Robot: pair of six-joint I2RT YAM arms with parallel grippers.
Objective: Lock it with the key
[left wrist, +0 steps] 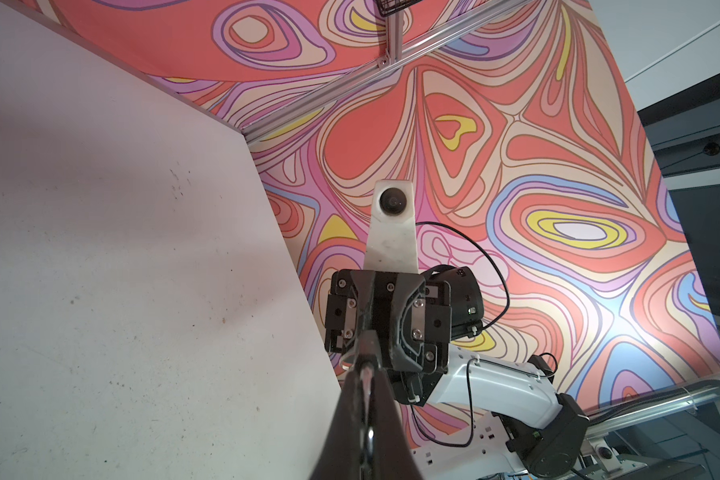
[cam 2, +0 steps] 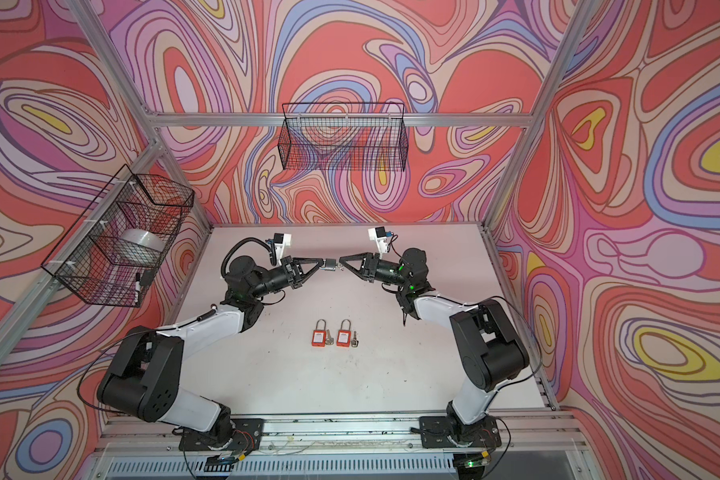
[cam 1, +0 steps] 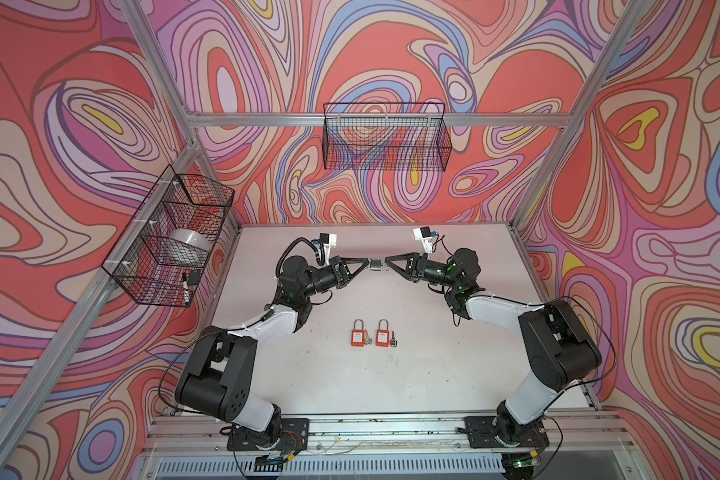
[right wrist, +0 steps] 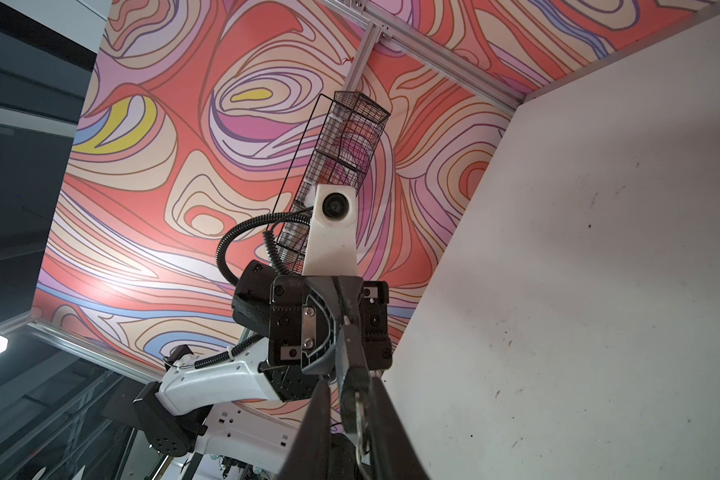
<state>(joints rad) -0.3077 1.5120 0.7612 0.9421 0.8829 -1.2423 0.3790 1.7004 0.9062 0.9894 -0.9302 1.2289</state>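
Step in hand, as we judge: turning the key point(right wrist: 355, 400). We should keep the padlock point(cam 1: 376, 265) rigid and rotate strictly about the key's axis, with no side load. Left gripper point(cam 1: 368, 266) is clamped fully on the padlock, mid-air over the far-centre table point(cam 1: 433, 374). Right gripper point(cam 1: 387, 264) has its jaws narrow about the presumed key; a firm pinch is unconfirmed.

Bright, even, diffuse lighting. Soft, faint shadows on table point(cam 1: 391, 395). Glare patch on wall point(left wrist: 616, 326). Wide-angle bending at edges. Close foreground blurred in wrist views.
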